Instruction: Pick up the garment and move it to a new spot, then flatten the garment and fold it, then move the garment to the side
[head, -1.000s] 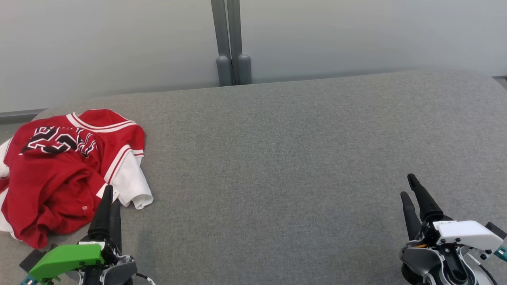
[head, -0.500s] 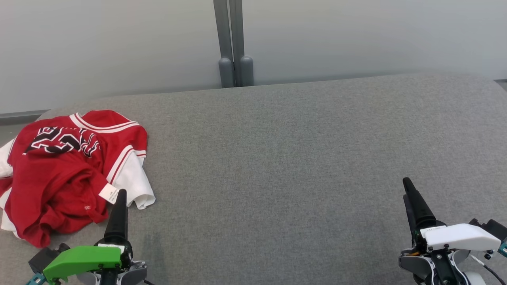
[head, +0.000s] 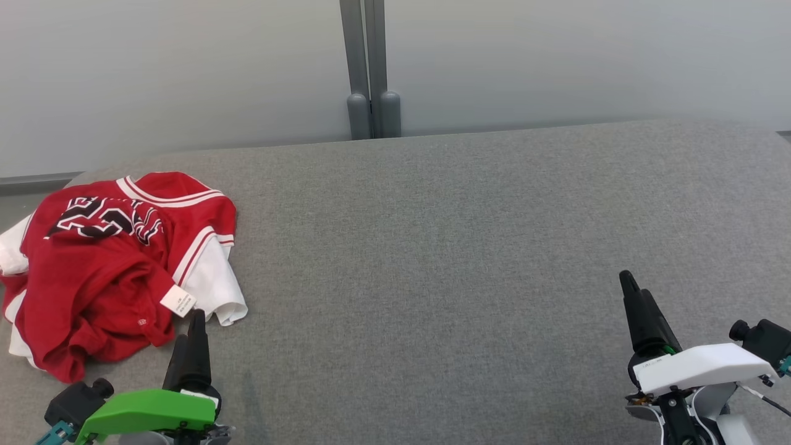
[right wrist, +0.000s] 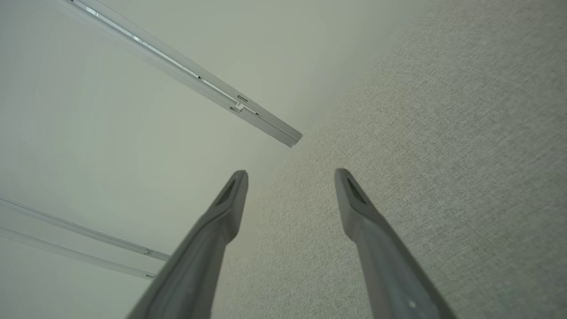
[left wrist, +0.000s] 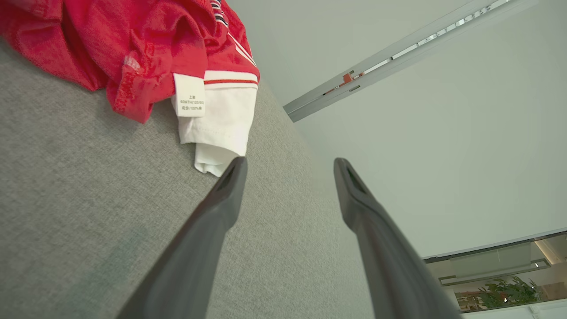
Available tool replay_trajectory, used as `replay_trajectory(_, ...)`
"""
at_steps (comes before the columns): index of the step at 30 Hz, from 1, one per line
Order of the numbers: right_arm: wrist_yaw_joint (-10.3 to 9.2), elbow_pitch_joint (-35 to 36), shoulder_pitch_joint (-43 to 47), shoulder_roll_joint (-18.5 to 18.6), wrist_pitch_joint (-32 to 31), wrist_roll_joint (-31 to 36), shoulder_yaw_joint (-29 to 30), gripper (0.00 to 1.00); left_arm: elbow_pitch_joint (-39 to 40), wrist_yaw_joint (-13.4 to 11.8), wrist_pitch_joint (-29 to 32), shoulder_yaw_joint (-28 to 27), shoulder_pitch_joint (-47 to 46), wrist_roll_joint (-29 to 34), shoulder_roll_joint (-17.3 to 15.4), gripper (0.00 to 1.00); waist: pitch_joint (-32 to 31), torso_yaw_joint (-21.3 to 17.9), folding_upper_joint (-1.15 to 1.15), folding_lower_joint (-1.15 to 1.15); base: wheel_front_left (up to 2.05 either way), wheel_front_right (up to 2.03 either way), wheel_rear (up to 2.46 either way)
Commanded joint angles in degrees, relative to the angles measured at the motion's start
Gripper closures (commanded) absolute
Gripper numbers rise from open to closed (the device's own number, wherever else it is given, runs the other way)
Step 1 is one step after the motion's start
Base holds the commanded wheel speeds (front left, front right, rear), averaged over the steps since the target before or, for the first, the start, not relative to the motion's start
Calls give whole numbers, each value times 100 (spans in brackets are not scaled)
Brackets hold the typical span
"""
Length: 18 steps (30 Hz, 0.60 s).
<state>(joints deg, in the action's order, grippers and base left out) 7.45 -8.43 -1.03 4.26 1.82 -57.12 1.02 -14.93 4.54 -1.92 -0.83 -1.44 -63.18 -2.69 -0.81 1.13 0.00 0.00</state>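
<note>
The left gripper is at the near left corner of the gray bench. Its two fingers are wide apart and hold nothing. The right gripper is at the near right corner, with its fingers wide apart too, and it holds nothing. The red and white garment lies in a bumpy heap at the bench's left end, just past the left gripper's tips. Its white tag faces up. A gray post stands behind the far edge.
</note>
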Motion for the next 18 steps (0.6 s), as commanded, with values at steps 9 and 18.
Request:
replay_trajectory(9, 3, 100, 51, 122, 235, 1185, -184, 0, 151, -84, -228, 59, 106, 1288, -134, 0, -35, 24, 0, 0, 0, 0, 0)
replay_trajectory(18, 3, -67, 42, 128, 403, 2003, -322, 0, 135, -120, -391, 121, 239, 2159, -175, 0, -59, 49, 0, 0, 0, 0, 0)
